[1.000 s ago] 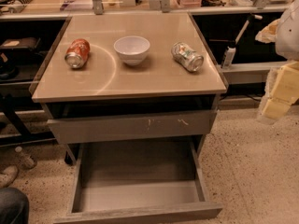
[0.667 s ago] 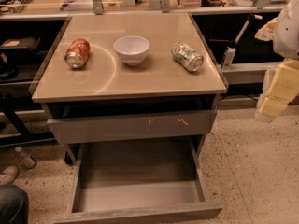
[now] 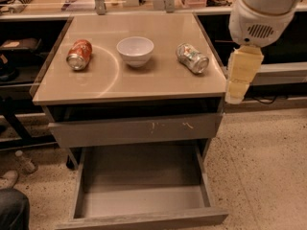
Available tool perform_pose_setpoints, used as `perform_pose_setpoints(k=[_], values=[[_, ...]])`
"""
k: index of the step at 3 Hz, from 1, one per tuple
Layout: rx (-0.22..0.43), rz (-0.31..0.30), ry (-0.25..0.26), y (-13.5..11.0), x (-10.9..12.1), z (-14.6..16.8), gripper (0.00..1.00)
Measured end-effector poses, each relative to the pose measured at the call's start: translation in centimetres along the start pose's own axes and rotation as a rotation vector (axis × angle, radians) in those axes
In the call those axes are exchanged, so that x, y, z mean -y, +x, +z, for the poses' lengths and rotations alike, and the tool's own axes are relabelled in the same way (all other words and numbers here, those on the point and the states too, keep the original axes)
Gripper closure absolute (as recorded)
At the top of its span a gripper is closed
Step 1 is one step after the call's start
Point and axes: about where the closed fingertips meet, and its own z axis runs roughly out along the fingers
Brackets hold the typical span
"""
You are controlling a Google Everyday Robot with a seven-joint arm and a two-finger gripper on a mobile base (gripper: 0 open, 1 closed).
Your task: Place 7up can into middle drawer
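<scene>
The 7up can (image 3: pixel 192 58), silvery with a green and white label, lies on its side on the right part of the cabinet top (image 3: pixel 158 83). The middle drawer (image 3: pixel 144 198) is pulled out below; its grey floor is bare and its front is plain. My gripper (image 3: pixel 237 91) hangs from the white arm (image 3: pixel 261 13) just beyond the top's right edge. It points down, to the right of the can and apart from it, and holds nothing that I can see.
A white bowl (image 3: pixel 135 50) stands mid-top and an orange-red can (image 3: pixel 79 54) lies at the left. The drawer front with pale scratches (image 3: pixel 139 128) sits above the open drawer. Dark shelving flanks the cabinet. A bottle (image 3: pixel 24 161) and a shoe (image 3: pixel 7 178) lie on the floor at the left.
My arm and gripper have moved left, from the picture's right edge to the right edge of the cabinet top. The cans, bowl and drawers have not moved.
</scene>
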Motion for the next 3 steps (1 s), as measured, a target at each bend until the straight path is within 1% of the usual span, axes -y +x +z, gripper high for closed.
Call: perform_pose_setpoints(k=[1, 2, 3], values=[[0.003, -0.008, 0.021, -0.4, 0.4, -0.2, 0.00], [0.066, 0.051, -0.009, -1.2, 1.7, 1.0, 0.00], [0.109, 0.136, -0.057, -3.0, 4.5, 2.6, 0.00]])
